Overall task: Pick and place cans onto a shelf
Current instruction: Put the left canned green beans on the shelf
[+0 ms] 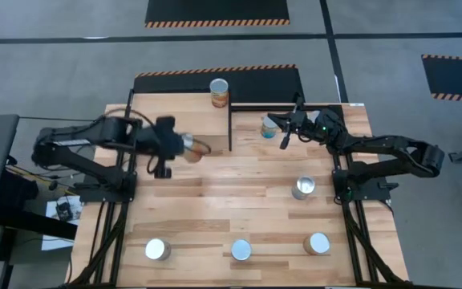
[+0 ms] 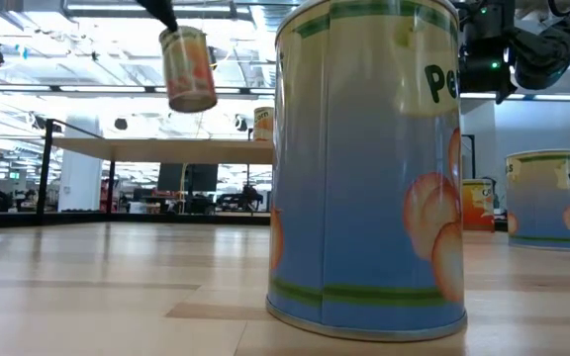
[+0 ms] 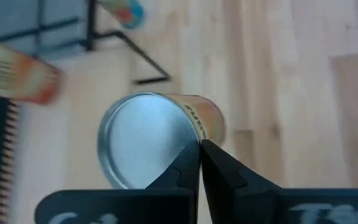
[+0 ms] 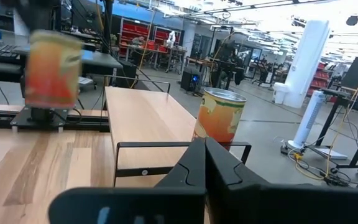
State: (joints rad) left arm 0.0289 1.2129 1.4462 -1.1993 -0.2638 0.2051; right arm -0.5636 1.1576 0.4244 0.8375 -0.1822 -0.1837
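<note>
My left gripper (image 1: 181, 146) is shut on an orange-labelled can (image 1: 191, 148), held in the air just near of the light-wood shelf (image 1: 179, 120). In the low view this can (image 2: 188, 67) hangs tilted, high above the table. Another orange can (image 1: 219, 92) stands at the shelf's far right corner. My right gripper (image 1: 285, 138) is shut and empty. It hovers above the table beside a blue can (image 1: 271, 127) that stands on its base. Several more cans stand on the table: one (image 1: 303, 188) at mid right and three along the near edge (image 1: 241, 250). My left gripper pinches the can's top rim (image 3: 196, 142) between its two fingers. One finger (image 3: 179, 171) lies over the silver top and the other outside the wall. The fingers come slanting down from the table's left. The can hangs tilted below them, clear of table and shelf.
The shelf's black frame (image 1: 231, 128) stands between the two arms. In the low view a large blue peach-labelled can (image 2: 364, 168) fills the foreground. The middle of the plank table (image 1: 231, 193) is bare wood.
</note>
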